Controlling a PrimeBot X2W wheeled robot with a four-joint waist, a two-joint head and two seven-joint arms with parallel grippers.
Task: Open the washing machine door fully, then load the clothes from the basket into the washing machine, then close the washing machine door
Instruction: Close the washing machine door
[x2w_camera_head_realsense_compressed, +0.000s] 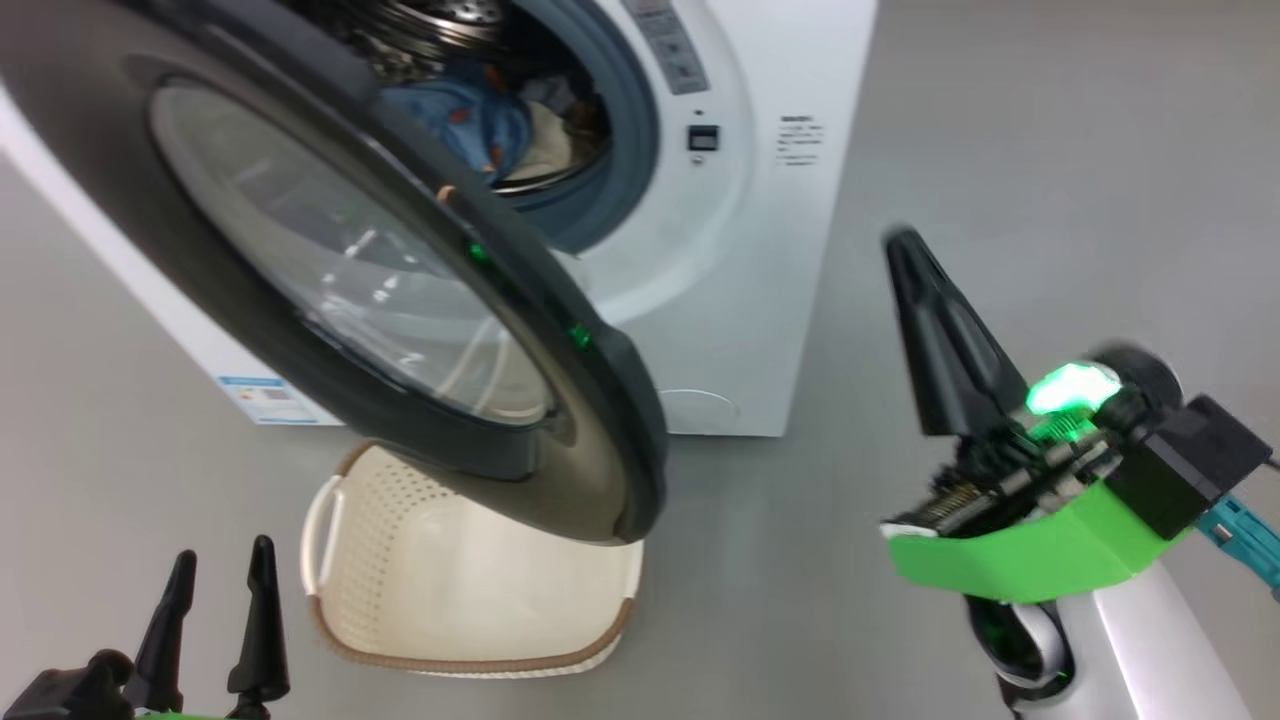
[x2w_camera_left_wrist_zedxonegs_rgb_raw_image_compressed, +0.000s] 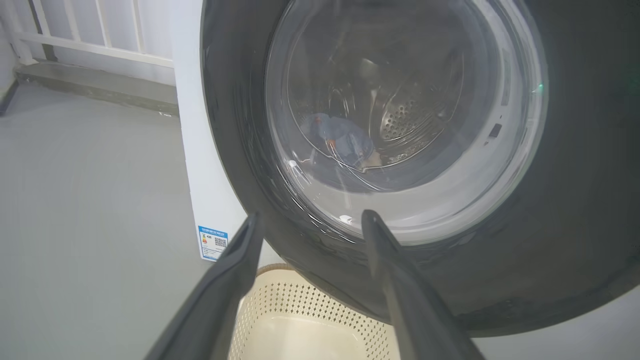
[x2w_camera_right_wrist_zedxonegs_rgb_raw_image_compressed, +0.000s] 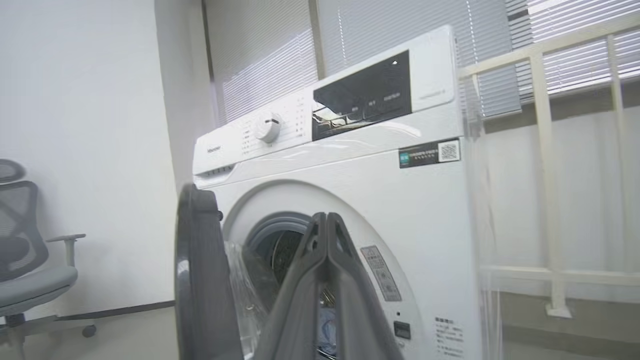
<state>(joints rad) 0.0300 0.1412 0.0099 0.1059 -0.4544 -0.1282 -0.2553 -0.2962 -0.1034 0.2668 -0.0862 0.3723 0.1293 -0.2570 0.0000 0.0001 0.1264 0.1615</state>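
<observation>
The washing machine (x2w_camera_head_realsense_compressed: 760, 250) stands with its door (x2w_camera_head_realsense_compressed: 600, 400) swung out towards me, black rim and glass bowl facing the camera. Inside the drum lie the clothes, a light blue one (x2w_camera_head_realsense_compressed: 480, 115) and a cream one (x2w_camera_head_realsense_compressed: 548, 135). Through the door glass (x2w_camera_left_wrist_zedxonegs_rgb_raw_image_compressed: 400, 125) the blue garment (x2w_camera_left_wrist_zedxonegs_rgb_raw_image_compressed: 340, 140) shows too. The cream basket (x2w_camera_head_realsense_compressed: 440, 600) sits on the floor under the door, its visible inside bare. My left gripper (x2w_camera_head_realsense_compressed: 215, 580) is open beside the basket, holding nothing. My right gripper (x2w_camera_head_realsense_compressed: 900, 245) is shut and empty, out to the right of the door, with its fingers (x2w_camera_right_wrist_zedxonegs_rgb_raw_image_compressed: 325, 235) pointing at the machine front.
Grey floor (x2w_camera_head_realsense_compressed: 1050, 150) spreads to the right of the machine. An office chair (x2w_camera_right_wrist_zedxonegs_rgb_raw_image_compressed: 25, 250) stands at the left of the right wrist view, and a white railing (x2w_camera_right_wrist_zedxonegs_rgb_raw_image_compressed: 545, 150) at its right. The door rim (x2w_camera_left_wrist_zedxonegs_rgb_raw_image_compressed: 575, 225) hangs just beyond my left fingers (x2w_camera_left_wrist_zedxonegs_rgb_raw_image_compressed: 235, 270).
</observation>
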